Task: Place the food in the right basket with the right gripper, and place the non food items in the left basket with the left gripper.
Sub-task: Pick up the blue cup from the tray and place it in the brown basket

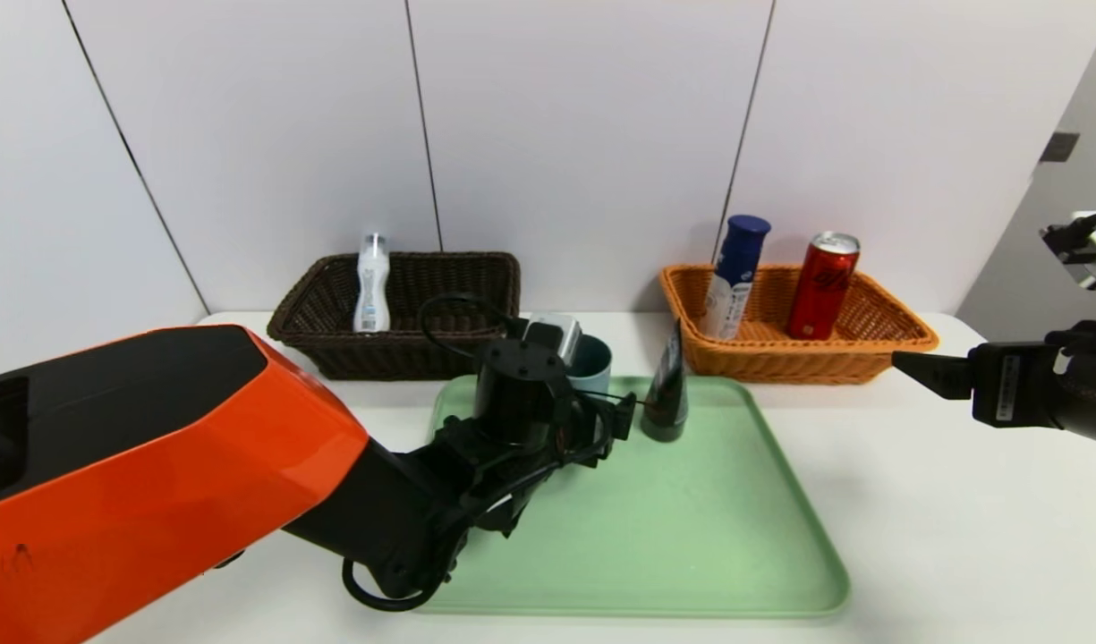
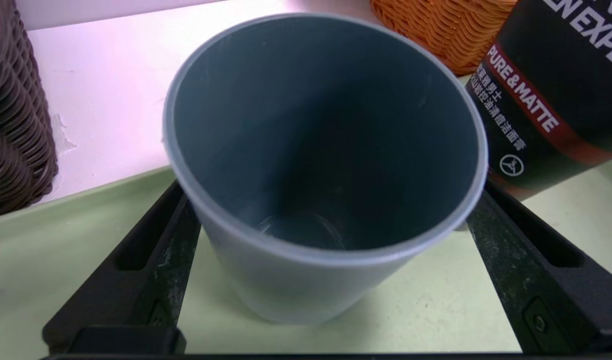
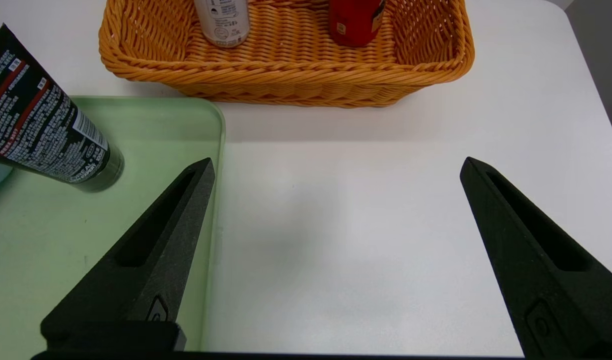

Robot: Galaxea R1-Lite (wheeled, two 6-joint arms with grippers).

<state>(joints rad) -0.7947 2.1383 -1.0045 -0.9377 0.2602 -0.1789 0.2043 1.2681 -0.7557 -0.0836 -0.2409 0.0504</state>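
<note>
The teal-grey cup (image 2: 325,170) stands mid-frame between the released left gripper's (image 2: 330,280) fingers. Upper left, the brown basket (image 1: 476,268) holds a clear bottle (image 1: 371,284); upper right, the orange basket (image 1: 879,340) holds can (image 1: 822,286) and blue-capped bottle (image 1: 734,277).

Tube (image 1: 666,394) stands close beside cup (image 2: 315,200), crowding that side; front tray (image 1: 691,537) area open

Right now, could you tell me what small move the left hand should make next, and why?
Probably close on the cup. The left hand is open with a finger on either side of the cup, which stands upright on the green tray beside the tube and belongs in the dark brown basket.
</note>
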